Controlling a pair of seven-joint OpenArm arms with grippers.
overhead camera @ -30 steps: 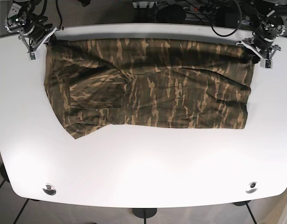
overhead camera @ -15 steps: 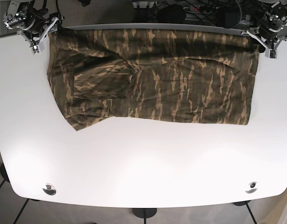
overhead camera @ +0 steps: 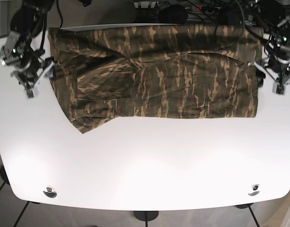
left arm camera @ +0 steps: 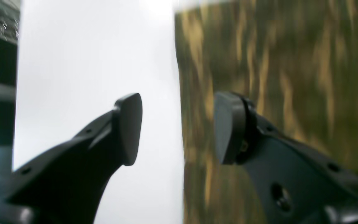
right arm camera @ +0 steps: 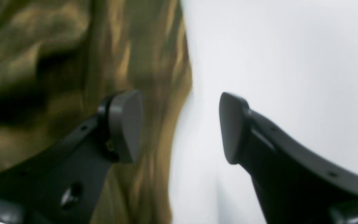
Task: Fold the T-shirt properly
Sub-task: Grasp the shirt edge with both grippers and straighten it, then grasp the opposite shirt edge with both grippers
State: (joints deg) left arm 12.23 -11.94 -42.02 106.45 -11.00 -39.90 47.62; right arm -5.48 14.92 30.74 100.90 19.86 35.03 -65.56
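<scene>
The camouflage T-shirt (overhead camera: 154,75) lies flat and folded on the white table (overhead camera: 145,161), spread across its far half, with one sleeve folded onto the body at the left. My left gripper (overhead camera: 270,84) stands open at the shirt's right edge. In the left wrist view the left gripper (left arm camera: 179,129) straddles that edge of the T-shirt (left arm camera: 291,62), one finger (left arm camera: 228,127) over the cloth, holding nothing. My right gripper (overhead camera: 38,80) is open at the shirt's left edge. The right wrist view shows the right gripper (right arm camera: 179,127) likewise astride the hem of the T-shirt (right arm camera: 57,46), holding nothing.
Cables and dark equipment (overhead camera: 183,12) sit behind the table's far edge, where the shirt's upper hem lies. Two round metal fittings (overhead camera: 49,191) (overhead camera: 253,190) are set near the front corners. The near half of the table shows bare white surface.
Both grippers have let go of the shirt's far corners and come nearer along its side edges. The shirt has been pulled to the table's far edge and lies flatter.
</scene>
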